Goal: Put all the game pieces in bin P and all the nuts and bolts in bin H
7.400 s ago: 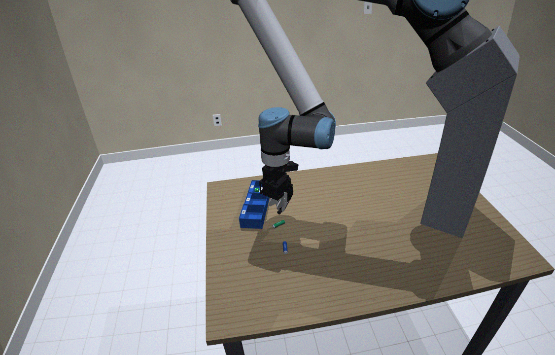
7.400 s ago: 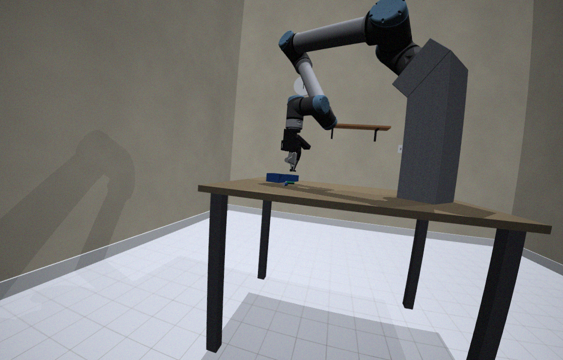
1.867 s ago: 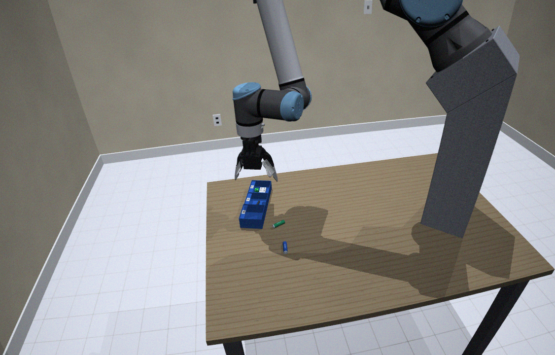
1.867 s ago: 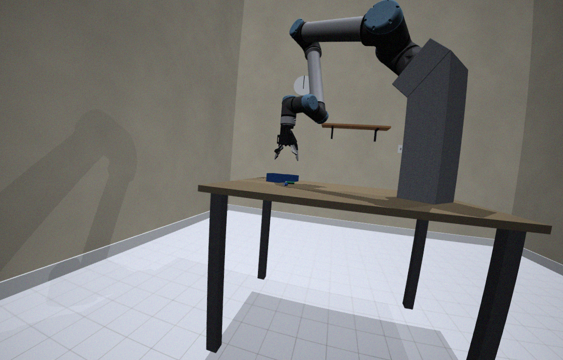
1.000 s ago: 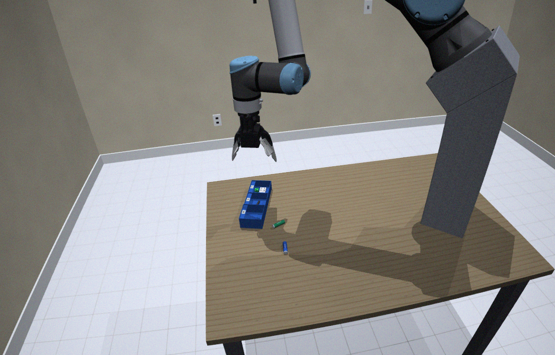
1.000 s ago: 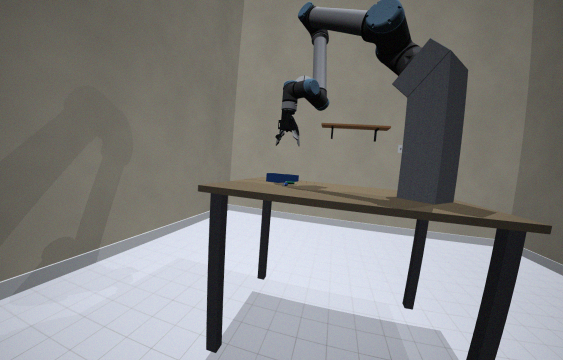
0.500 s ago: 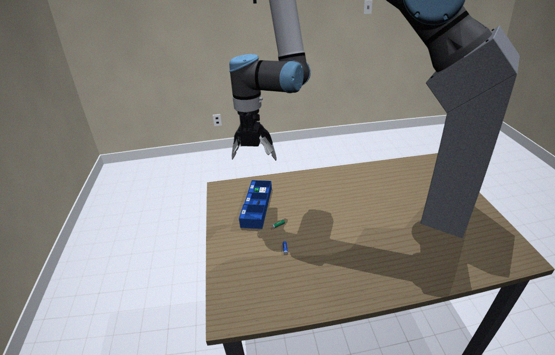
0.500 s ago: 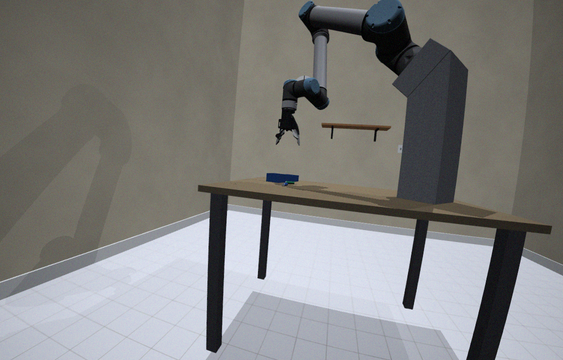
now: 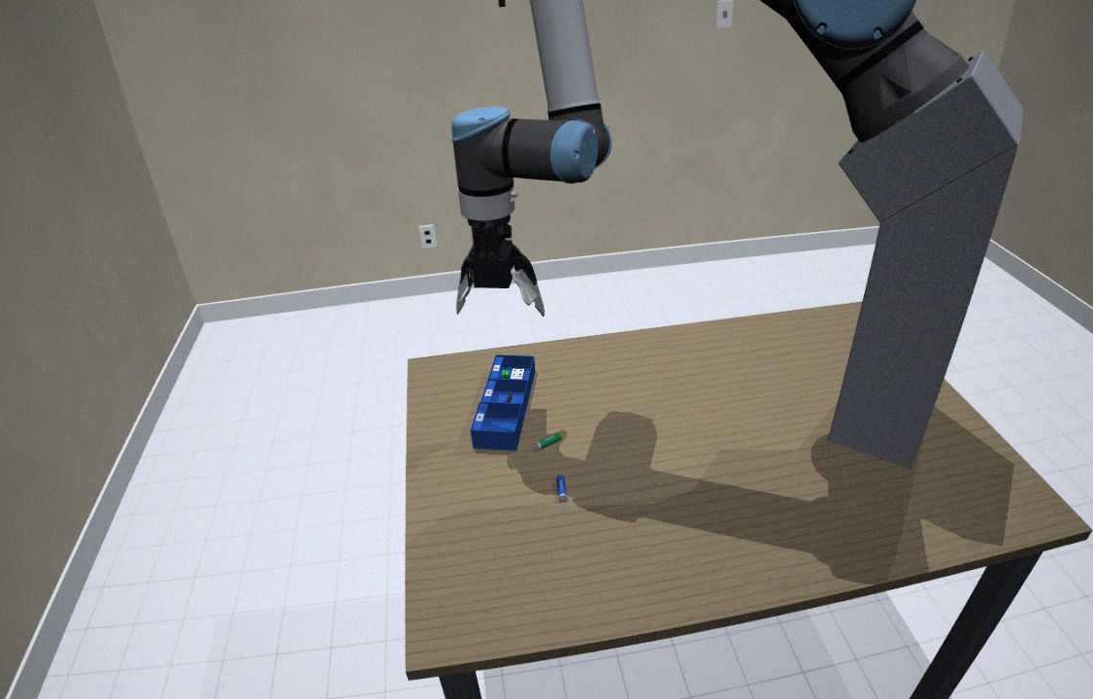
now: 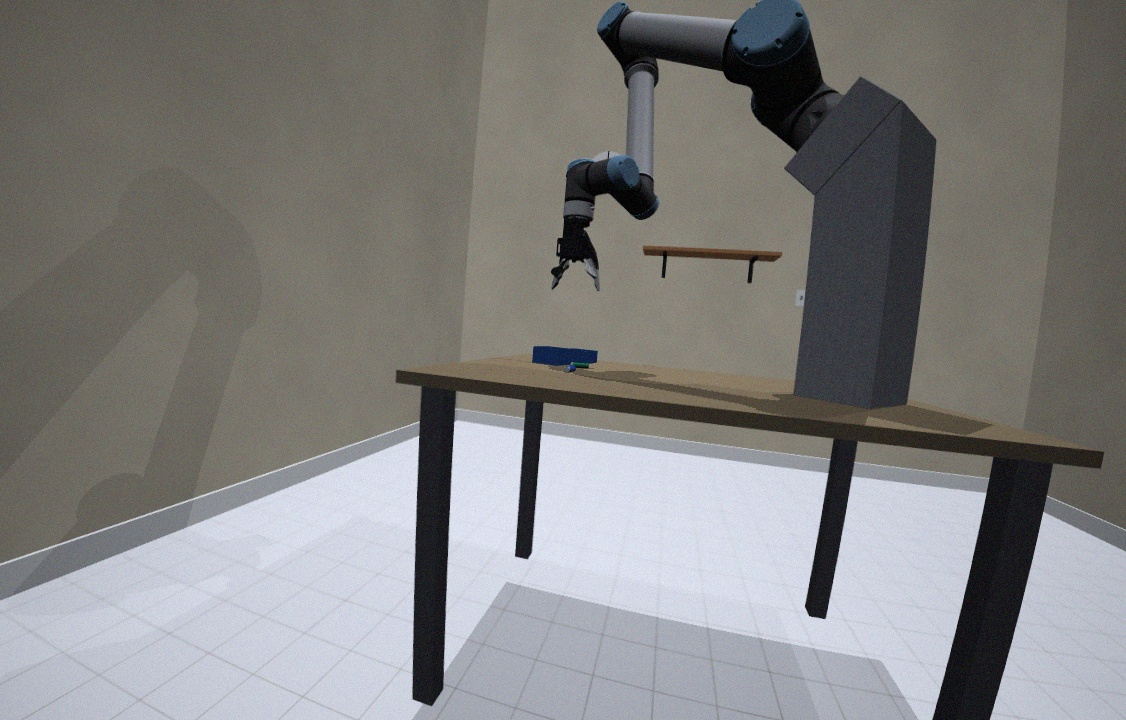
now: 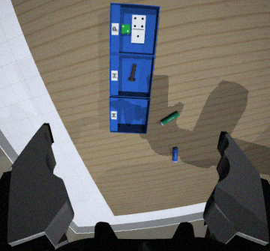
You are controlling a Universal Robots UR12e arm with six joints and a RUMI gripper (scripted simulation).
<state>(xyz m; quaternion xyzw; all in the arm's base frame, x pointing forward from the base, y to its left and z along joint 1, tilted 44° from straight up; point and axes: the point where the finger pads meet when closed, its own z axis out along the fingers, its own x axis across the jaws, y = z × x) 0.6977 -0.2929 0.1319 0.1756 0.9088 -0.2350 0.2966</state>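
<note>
A blue row of three bins (image 9: pixel 489 428) (image 10: pixel 563 355) (image 11: pixel 115 125) stands near the table's far left edge. The bin marked P holds a green die (image 9: pixel 505 373) (image 11: pixel 125 28) and a white domino (image 9: pixel 517 374) (image 11: pixel 138 28). The middle bin, marked H, holds a dark bolt (image 9: pixel 510 399) (image 11: pixel 132 72). The third bin looks empty. A green cylinder (image 9: pixel 548 441) (image 11: pixel 169 118) and a blue cylinder (image 9: pixel 561 486) (image 11: pixel 175 154) lie on the table beside the bins. My gripper (image 9: pixel 500 300) (image 10: pixel 575 276) (image 11: pixel 137 129) is open and empty, high above the bins.
The wooden table (image 9: pixel 707 521) (image 10: pixel 728 402) carries the robot's grey pedestal (image 9: pixel 907 304) (image 10: pixel 853 268) at the right. The arm's shadow crosses the table. A small wall shelf (image 10: pixel 710 254) hangs at the back.
</note>
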